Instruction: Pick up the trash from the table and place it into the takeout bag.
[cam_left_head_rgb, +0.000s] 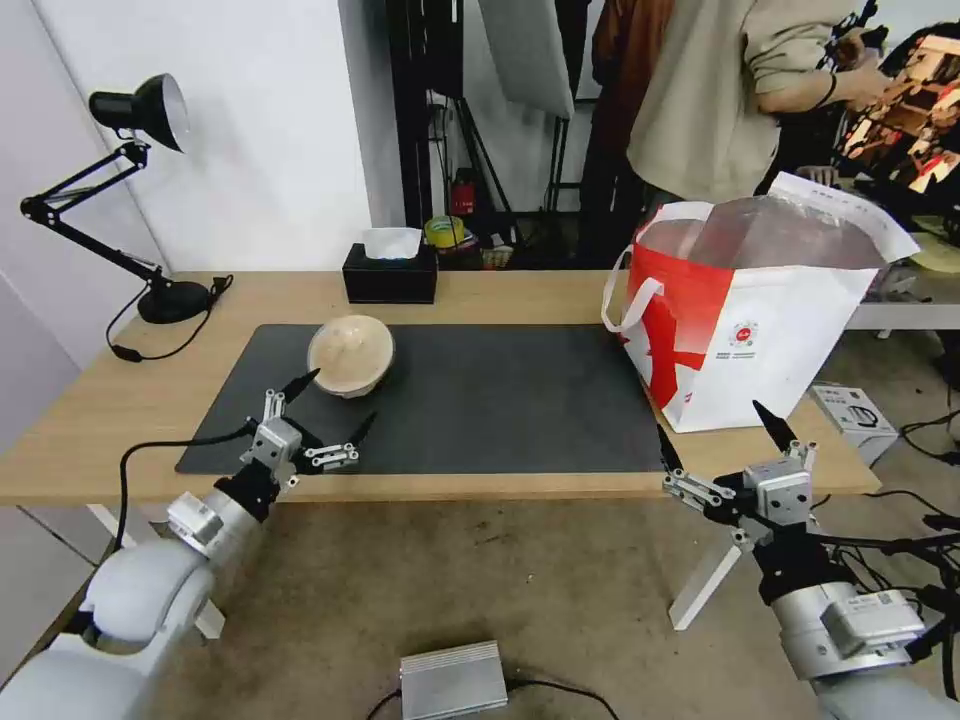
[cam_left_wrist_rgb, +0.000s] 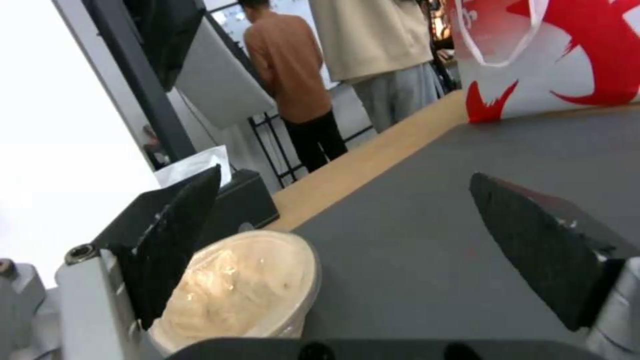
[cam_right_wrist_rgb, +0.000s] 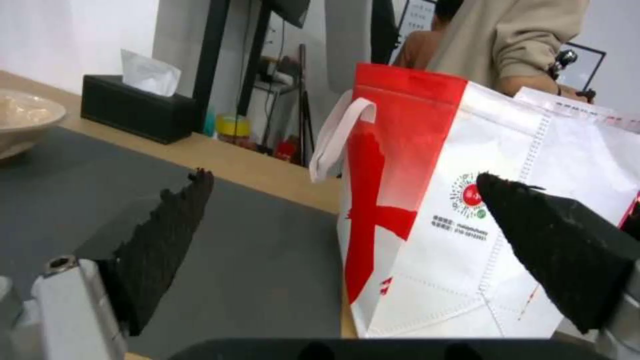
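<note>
On the table (cam_left_head_rgb: 120, 400), a beige-tan bowl (cam_left_head_rgb: 350, 355) of trash rests at the back left of the dark grey mat (cam_left_head_rgb: 500, 400). My left gripper (cam_left_head_rgb: 338, 400) hovers open just in front of the bowl, near the table's front edge. In the left wrist view the bowl (cam_left_wrist_rgb: 247, 285) lies close by one finger of the open left gripper (cam_left_wrist_rgb: 343, 177). The red-and-white takeout bag (cam_left_head_rgb: 760, 330) stands open at the table's right end. Below its front corner, off the table edge, my right gripper (cam_left_head_rgb: 712, 425) is open and empty. The right wrist view faces the bag (cam_right_wrist_rgb: 467, 225) past the spread right gripper (cam_right_wrist_rgb: 343, 176).
A black tissue box (cam_left_head_rgb: 390, 275) sits at the back edge behind the bowl. A black desk lamp (cam_left_head_rgb: 150, 200) stands at the back left with its cord on the wood. A person stands behind the bag. A silver box (cam_left_head_rgb: 452, 680) lies on the floor.
</note>
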